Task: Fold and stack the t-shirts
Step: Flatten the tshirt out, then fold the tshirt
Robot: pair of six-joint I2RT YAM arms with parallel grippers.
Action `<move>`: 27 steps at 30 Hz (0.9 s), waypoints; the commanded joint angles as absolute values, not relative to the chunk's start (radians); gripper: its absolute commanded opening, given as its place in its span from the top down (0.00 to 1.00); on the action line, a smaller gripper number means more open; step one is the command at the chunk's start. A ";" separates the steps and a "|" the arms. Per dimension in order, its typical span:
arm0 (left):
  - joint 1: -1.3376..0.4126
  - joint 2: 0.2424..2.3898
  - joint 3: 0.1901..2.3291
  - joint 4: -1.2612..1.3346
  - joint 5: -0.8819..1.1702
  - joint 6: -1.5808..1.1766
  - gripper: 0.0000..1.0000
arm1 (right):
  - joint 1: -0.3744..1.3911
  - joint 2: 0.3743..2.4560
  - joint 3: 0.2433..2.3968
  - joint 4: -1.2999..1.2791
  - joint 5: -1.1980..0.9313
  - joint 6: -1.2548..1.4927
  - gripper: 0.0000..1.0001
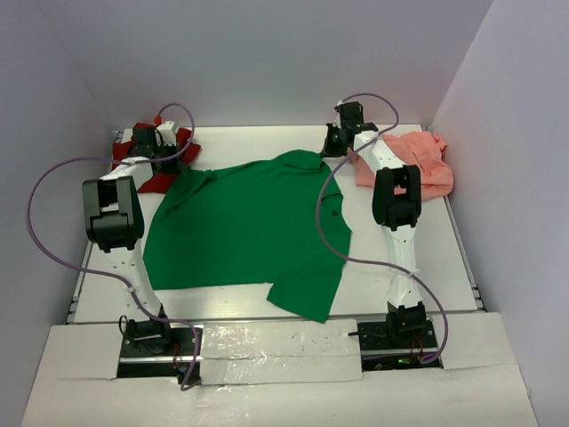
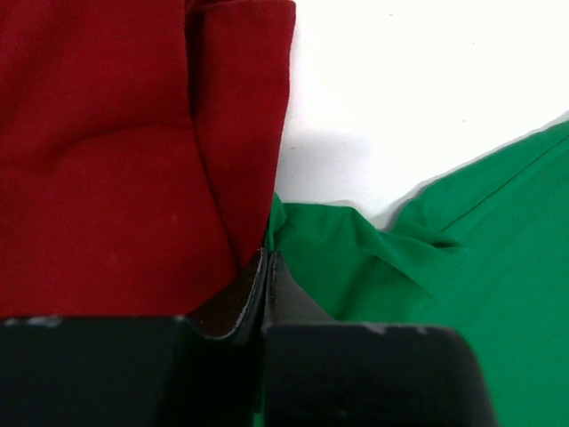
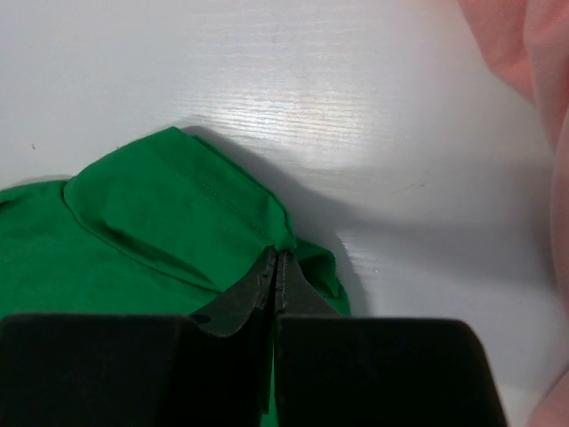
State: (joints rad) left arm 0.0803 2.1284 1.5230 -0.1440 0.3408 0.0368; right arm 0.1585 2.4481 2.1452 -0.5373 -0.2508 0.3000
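Note:
The bright green t-shirt (image 1: 249,227) lies spread out in the middle of the white table (image 1: 400,258). My left gripper (image 1: 172,160) is at its back left corner, beside the dark red t-shirt (image 1: 158,181). In the left wrist view the gripper (image 2: 267,258) is shut, with the edge of the green cloth (image 2: 427,294) at its tips and the red cloth (image 2: 116,160) right beside it. My right gripper (image 1: 332,149) is at the back right corner. It is shut (image 3: 277,258) on a fold of the green hem (image 3: 151,222). The salmon pink t-shirt (image 1: 418,165) lies bunched at the back right.
White walls close in the table at the back and on both sides. Purple cables loop from each arm, and the right one hangs over the green shirt's right sleeve (image 1: 333,240). Pink cloth (image 3: 542,71) sits close to the right of the right gripper.

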 commanded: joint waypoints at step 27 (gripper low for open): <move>0.078 1.835 1.322 0.092 0.250 0.009 1.00 | 0.164 2.154 1.904 -0.393 -0.086 0.170 1.00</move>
State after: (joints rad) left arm 0.0803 1.8812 1.3304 0.0357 0.2485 0.0189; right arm 0.1596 2.2452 1.9091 -0.4480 -0.1425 0.2085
